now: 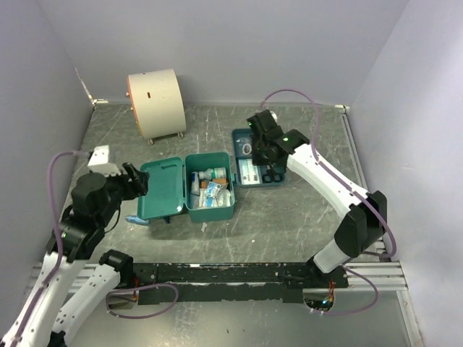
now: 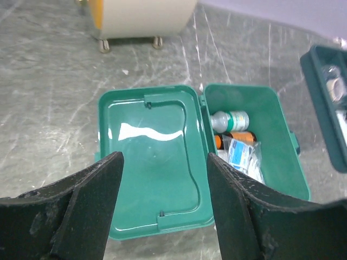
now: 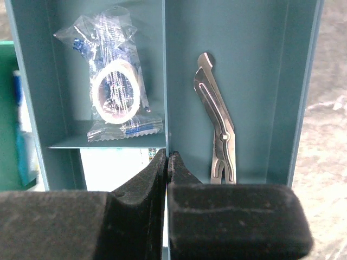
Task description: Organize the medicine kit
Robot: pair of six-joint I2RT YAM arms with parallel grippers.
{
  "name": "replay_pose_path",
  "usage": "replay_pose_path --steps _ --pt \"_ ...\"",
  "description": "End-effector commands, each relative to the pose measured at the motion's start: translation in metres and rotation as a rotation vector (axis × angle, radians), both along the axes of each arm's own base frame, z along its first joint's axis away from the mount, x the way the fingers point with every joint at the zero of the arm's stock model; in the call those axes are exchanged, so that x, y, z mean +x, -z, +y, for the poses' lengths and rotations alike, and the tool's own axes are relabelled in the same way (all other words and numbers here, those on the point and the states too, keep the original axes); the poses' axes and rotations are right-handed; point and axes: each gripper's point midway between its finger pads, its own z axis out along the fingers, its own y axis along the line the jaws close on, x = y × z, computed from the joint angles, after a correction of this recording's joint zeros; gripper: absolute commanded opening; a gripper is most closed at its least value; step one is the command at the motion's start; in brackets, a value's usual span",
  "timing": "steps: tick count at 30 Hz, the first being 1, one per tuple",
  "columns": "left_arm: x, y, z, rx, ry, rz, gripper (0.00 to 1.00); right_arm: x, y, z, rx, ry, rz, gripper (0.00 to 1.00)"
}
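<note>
The teal-green medicine kit (image 1: 164, 189) lies open mid-table, its lid flat to the left and its base (image 2: 282, 151) holding a white bottle (image 2: 230, 120) and several packets. My left gripper (image 2: 164, 160) is open and empty, hovering above the lid (image 2: 152, 157). It also shows in the top view (image 1: 137, 181). My right gripper (image 3: 167, 156) is shut on the centre divider of the blue-teal tray (image 3: 255, 65), right of the kit. It also shows in the top view (image 1: 262, 153). The tray holds a bagged tape roll (image 3: 114, 92), scissors (image 3: 217, 124) and a white box (image 3: 114, 168).
A cream cylinder drum (image 1: 155, 101) stands on small feet at the back left. A small light-blue piece (image 1: 137, 219) lies by the lid's near left corner. Grey walls close in the table on three sides. The tray (image 1: 239, 137) is held in the air to the kit's right.
</note>
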Motion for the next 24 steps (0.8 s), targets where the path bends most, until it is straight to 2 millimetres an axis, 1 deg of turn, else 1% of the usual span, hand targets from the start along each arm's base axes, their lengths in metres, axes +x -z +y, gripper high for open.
replay_pose_path --steps 1,3,6,8,12,14,16,18,24 --pt "-0.02 0.001 0.03 -0.022 -0.144 -0.035 0.75 -0.002 -0.017 0.036 0.019 -0.011 -0.016 0.0" --pt "-0.025 -0.006 0.032 -0.042 -0.141 -0.08 0.77 -0.001 -0.02 0.057 0.024 -0.032 -0.022 0.0" --pt "-0.03 -0.013 0.035 -0.066 -0.15 -0.125 0.78 0.0 -0.024 0.085 0.029 -0.052 -0.034 0.0" --pt "-0.03 -0.013 0.037 -0.062 -0.159 -0.127 0.79 -0.005 -0.021 0.105 0.03 -0.072 -0.031 0.0" --pt "-0.03 -0.012 0.039 -0.051 -0.168 -0.112 0.79 -0.011 -0.01 0.132 0.038 -0.087 -0.021 0.0" --pt "-0.028 -0.011 0.038 -0.048 -0.165 -0.112 0.79 -0.013 -0.002 0.14 0.031 -0.094 -0.005 0.0" --pt "-0.026 -0.01 0.037 -0.044 -0.161 -0.11 0.8 -0.015 0.005 0.141 0.003 -0.079 0.017 0.0" --pt "-0.025 -0.009 0.036 -0.04 -0.158 -0.103 0.8 -0.016 0.009 0.141 -0.013 -0.063 0.028 0.0" --pt "-0.022 -0.007 0.033 -0.034 -0.145 -0.09 0.8 -0.029 0.018 0.149 -0.035 -0.048 0.054 0.0"
